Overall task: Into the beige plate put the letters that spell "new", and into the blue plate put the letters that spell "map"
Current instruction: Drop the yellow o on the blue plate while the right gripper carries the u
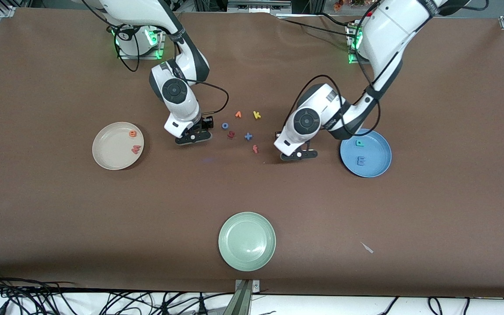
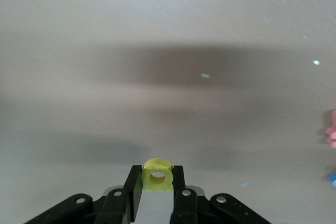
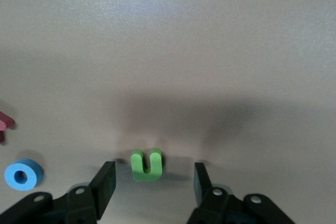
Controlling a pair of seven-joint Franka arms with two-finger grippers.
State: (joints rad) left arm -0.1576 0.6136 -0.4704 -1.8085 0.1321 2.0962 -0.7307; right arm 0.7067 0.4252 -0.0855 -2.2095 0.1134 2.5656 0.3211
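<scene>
My left gripper [image 2: 157,174] is shut on the yellow "a" [image 2: 157,177], low at the bare table between the red "f" and the blue plate [image 1: 378,151]. That plate holds the teal "p" [image 1: 359,142] and the blue "m" [image 1: 361,161]. My right gripper [image 3: 150,176] stands open astride the green "n" [image 3: 146,164], which lies flat with a gap to each finger. In the front view both letters are hidden under the left gripper [image 1: 298,155] and the right gripper [image 1: 193,139]. The beige plate [image 1: 108,153] holds the orange "e" [image 1: 133,133] and the pinkish "w" [image 1: 135,149].
Between the two grippers lie loose letters: a blue "o" [image 1: 225,125], an orange "v" [image 1: 238,114], a yellow "k" [image 1: 257,115], a dark red letter [image 1: 231,134], a blue "x" [image 1: 248,136] and the red "f" [image 1: 255,149]. A pale green plate [image 1: 246,258] sits near the front edge.
</scene>
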